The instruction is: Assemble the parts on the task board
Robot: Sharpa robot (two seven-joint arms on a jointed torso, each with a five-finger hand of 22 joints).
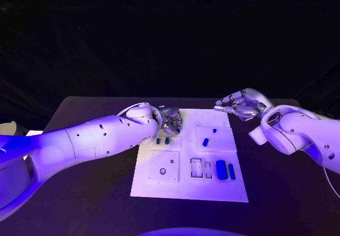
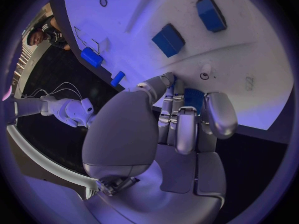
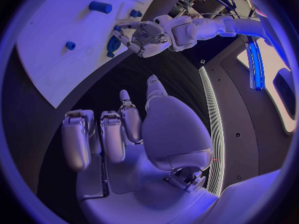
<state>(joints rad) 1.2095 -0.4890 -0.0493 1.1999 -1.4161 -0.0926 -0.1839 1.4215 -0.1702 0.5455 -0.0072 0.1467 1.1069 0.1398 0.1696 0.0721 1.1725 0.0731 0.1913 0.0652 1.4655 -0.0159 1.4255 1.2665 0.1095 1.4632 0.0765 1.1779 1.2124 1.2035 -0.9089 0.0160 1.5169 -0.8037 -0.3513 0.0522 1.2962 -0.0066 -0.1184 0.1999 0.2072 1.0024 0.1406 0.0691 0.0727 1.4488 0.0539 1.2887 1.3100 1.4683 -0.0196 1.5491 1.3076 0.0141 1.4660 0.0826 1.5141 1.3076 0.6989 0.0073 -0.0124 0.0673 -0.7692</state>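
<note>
From the head view, the left hand (image 1: 168, 121) hangs over the far left corner of the white rectangular task board (image 1: 190, 189), fingers pointing down at it, while the right hand (image 1: 240, 105) hovers off the board's far right corner with its fingers curled in on nothing visible. Two small dark-blue pegs (image 1: 162, 140) stand just on the near side of the left hand, a slanted blue oblong peg (image 1: 205, 142) lies nearer the board's middle between the two hands, and a larger blue rounded block (image 1: 221, 170) lies well towards the robot, its long axis running near to far; the left hand is plainly the closer one to the pegs. In the left wrist view, the left hand's fingers (image 2: 186, 129) are bent down with a dark-blue piece (image 2: 194, 98) between them at the board's edge; it looks gripped, though the contact itself is partly hidden. In the right wrist view, the right hand's fingers (image 3: 113, 137) fold loosely over black table and hold nothing, with the board well ahead of them and the left hand beyond, a dark-blue piece at its fingertips. The coming move likely belongs to the left hand: seating its piece straight down.
</note>
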